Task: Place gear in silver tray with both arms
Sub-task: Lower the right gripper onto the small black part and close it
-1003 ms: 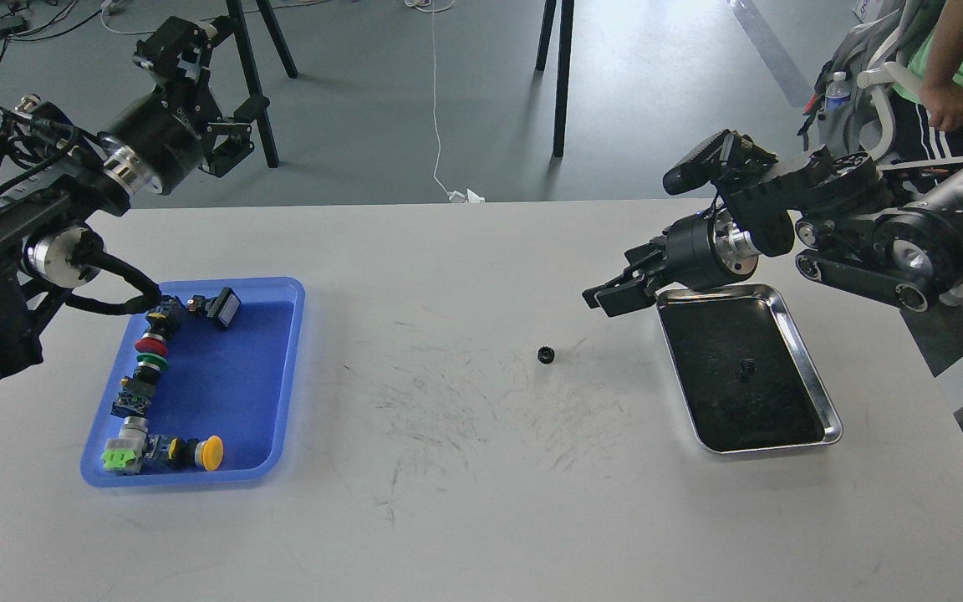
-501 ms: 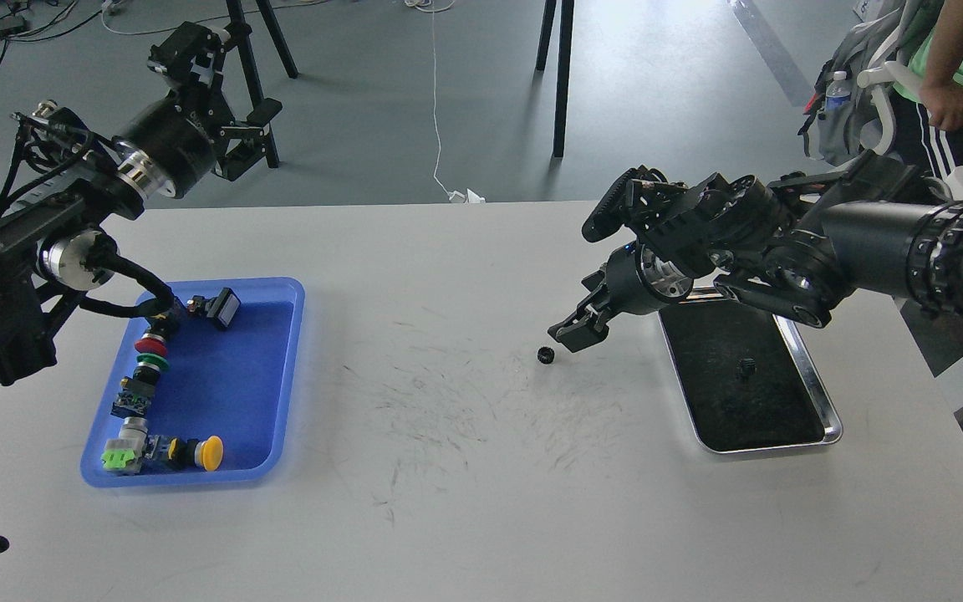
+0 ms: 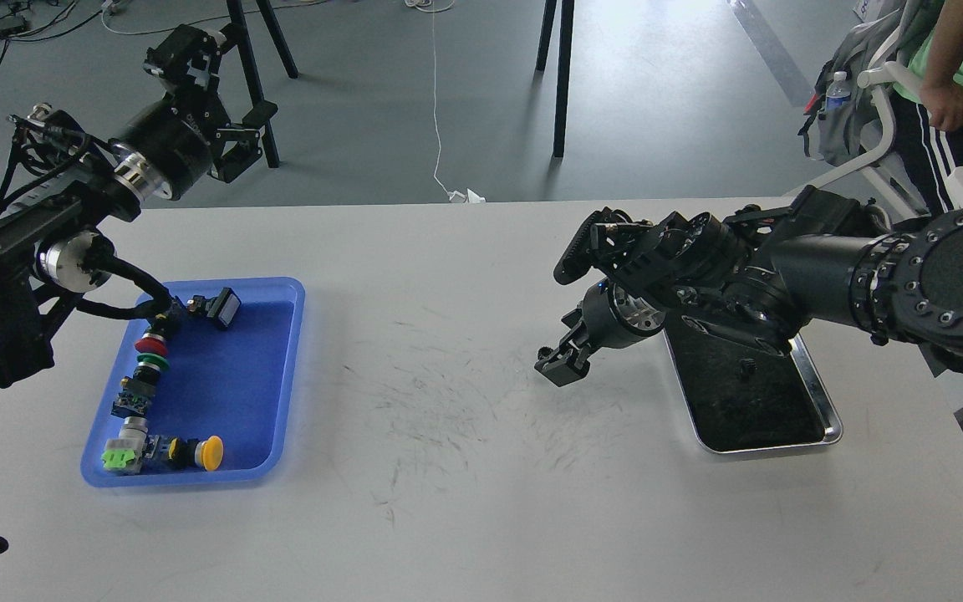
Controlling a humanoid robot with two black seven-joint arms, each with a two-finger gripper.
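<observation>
resting in the silver tray (image 3: 828, 410): one gear (image 3: 747, 366); both arms' jaw states unclear.

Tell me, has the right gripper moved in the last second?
Yes. The right gripper has come down and leftward, away from the silver tray, to the small gear on the table.

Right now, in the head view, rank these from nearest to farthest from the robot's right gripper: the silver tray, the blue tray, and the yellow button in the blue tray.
1. The silver tray, just to the right of the right gripper.
2. The blue tray, across the table on the left.
3. The yellow button, in the blue tray's near corner, farther left.
</observation>
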